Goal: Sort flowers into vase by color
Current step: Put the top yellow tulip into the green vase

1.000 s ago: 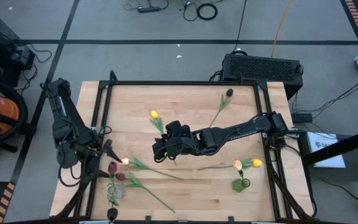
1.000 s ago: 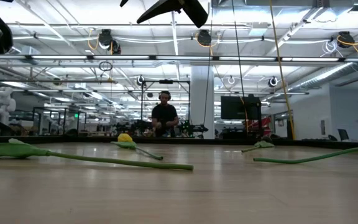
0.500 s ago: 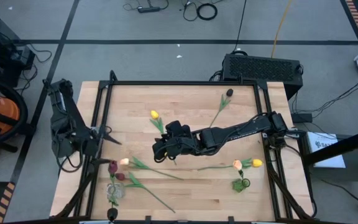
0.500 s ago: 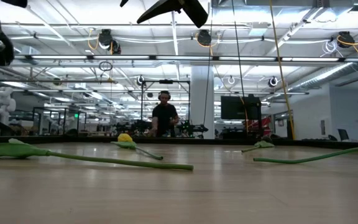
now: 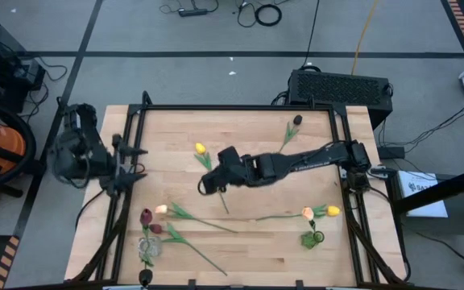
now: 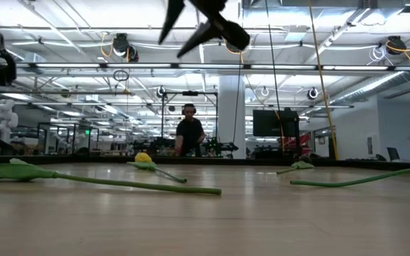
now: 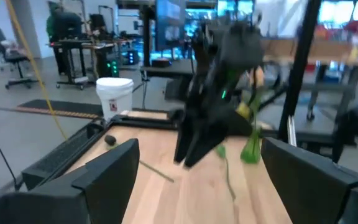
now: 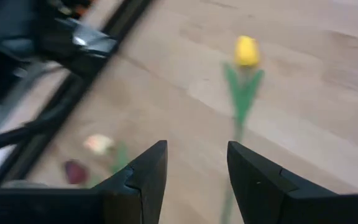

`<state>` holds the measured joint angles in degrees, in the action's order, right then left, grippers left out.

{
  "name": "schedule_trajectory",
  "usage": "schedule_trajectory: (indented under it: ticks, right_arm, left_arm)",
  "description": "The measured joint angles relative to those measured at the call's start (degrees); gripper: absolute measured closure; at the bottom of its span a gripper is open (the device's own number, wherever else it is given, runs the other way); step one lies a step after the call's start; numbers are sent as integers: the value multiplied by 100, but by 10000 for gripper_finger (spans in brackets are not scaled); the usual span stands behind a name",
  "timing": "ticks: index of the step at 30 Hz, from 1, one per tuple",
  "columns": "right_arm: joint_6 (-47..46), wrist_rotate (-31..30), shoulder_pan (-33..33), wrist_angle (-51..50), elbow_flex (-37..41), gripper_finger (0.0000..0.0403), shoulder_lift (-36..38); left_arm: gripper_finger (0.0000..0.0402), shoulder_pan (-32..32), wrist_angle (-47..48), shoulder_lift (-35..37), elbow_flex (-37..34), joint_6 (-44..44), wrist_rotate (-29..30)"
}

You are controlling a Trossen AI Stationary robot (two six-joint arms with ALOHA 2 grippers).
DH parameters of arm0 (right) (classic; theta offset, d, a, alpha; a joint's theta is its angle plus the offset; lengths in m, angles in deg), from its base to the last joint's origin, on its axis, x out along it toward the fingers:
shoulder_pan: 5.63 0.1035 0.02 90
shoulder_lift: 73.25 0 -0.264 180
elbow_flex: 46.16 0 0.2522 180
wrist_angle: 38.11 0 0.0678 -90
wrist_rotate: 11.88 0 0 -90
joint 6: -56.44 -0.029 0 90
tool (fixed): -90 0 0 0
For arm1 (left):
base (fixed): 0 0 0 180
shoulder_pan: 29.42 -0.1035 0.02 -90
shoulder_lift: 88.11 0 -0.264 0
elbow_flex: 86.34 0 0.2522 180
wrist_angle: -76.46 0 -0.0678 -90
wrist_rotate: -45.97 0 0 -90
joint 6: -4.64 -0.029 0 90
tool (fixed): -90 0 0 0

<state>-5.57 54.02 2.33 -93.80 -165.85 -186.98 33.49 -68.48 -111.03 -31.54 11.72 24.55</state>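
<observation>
above the yellow tulip (image 5: pixel 200 148), right gripper (image 5: pixel 206 184) spread, empty

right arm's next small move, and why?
Probably lower the open right tool onto the thin green stem of the yellow artificial tulip: the stem runs toward the gap between its fingers, and nothing is gripped. The left tool is rising at the table's left edge.

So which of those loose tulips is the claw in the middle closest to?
The yellow tulip lying alone near the table's middle, just beside the right claw, which is open above the wood. The dark one lies at the far edge; the others lie along the near side.
</observation>
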Motion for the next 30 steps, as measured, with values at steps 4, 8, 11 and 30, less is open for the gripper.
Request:
schedule_trajectory:
  ticks: [4,8,11,30]
  right_arm:
    - [32,208,-460,-518,0,243,0]
    - [143,300,-926,-1137,0,243,0]
    - [370,500,-1273,-1778,0,243,0]
    - [1927,943,-2403,-2713,0,243,4]
  left_arm:
    - [61,-175,4,69,374,9,36]
    - [61,-308,24,76,469,261,293]
    - [61,-336,83,81,451,482,265]
    - [61,-1939,-1761,-988,-1018,1960,-912]
